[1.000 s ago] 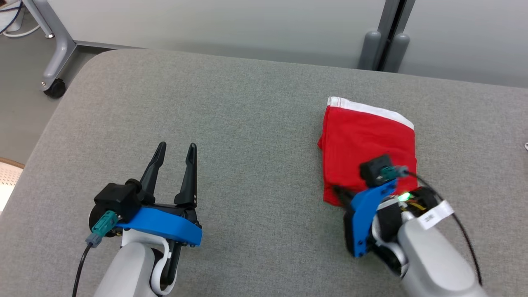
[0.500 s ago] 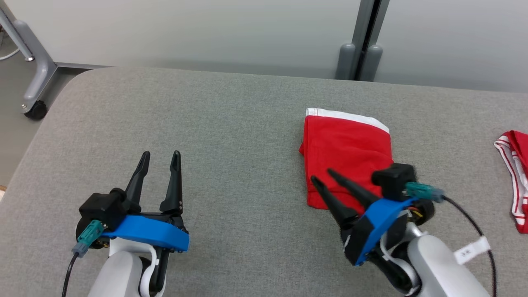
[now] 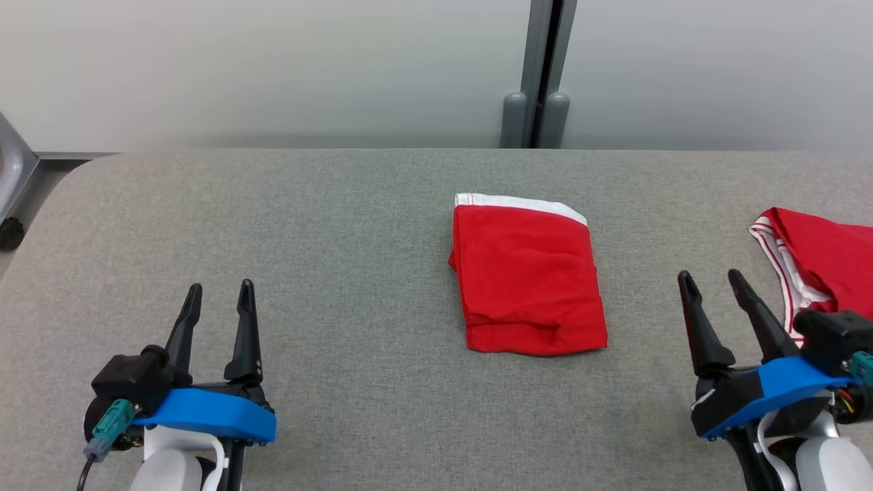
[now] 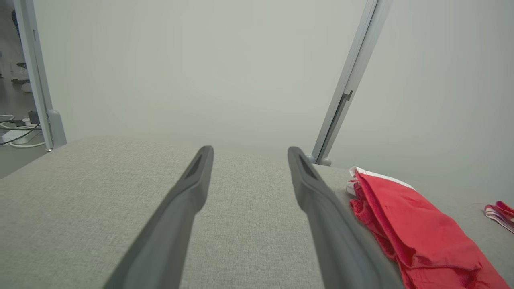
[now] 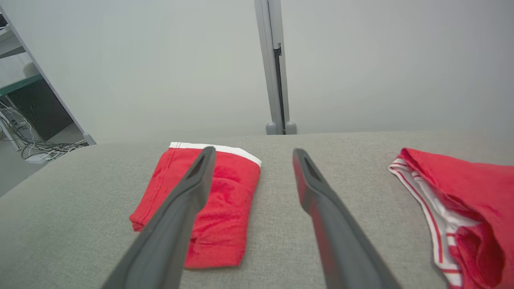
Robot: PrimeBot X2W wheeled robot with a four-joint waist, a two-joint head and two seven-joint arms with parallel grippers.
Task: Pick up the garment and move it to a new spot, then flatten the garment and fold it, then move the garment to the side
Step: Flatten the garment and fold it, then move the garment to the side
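Okay, so the folded red garment [image 3: 528, 279] is lying flat on the grey table [image 3: 307, 225], pretty much straight out from the grey post [image 3: 539, 82] that stands behind the table's far edge. Its white waistband is on the side nearer the post and its folded hem on the side away from it. The right gripper [image 3: 711, 275] sits right of the post's line and further from the post than the garment's waistband, level with its hem end. Its two dark fingers are spread wide with nothing between them, and a bare strip of table separates it from the garment's right edge. In the right wrist view one finger crosses in front of the red cloth, but the head view shows that's just line of sight, not contact. The left gripper [image 3: 219, 288] is well off to the left of the post, jaws also spread and empty, fingers pointing toward the wall — well apart from the garment. A second red piece with striped red-and-white trim [image 3: 825, 252] lies rumpled further right of the post, just beside the right gripper.
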